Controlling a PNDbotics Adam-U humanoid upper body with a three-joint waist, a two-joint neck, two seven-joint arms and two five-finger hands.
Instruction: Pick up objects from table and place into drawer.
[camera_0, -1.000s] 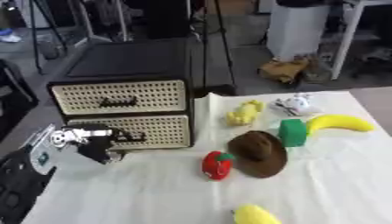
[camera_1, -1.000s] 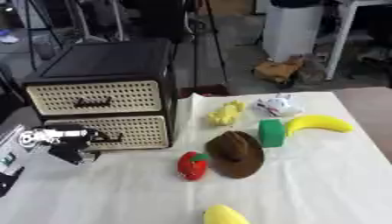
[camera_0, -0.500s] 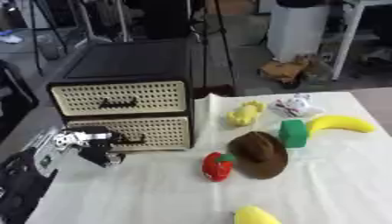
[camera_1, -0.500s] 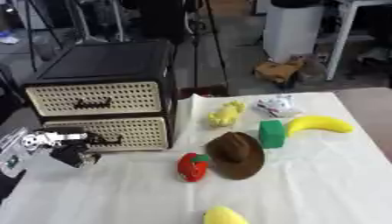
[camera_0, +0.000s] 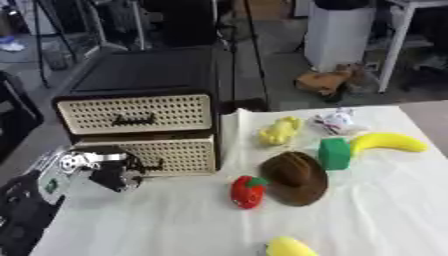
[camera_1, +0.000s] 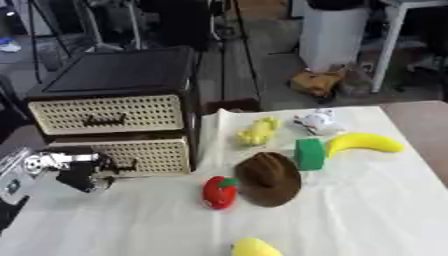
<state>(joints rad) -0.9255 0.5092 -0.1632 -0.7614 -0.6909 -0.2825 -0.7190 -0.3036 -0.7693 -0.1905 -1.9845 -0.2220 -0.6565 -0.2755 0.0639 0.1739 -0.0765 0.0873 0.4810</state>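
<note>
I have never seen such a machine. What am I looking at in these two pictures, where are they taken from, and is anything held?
Both pictures come from one stereo camera in a humanoid robot's head, looking down at a table with a white cloth. They show the same moment.

At the left stands a small cabinet with two drawers. The robot's left hand, black and silver, is at the handle of the lower drawer; its fingers look curled there, but whether they grip the handle is unclear. The right hand does not show.

On the cloth lie a banana, a green block, a brown hat, a red fruit-like toy, a pale yellow toy, a small white thing and a yellow thing at the near edge.
</note>
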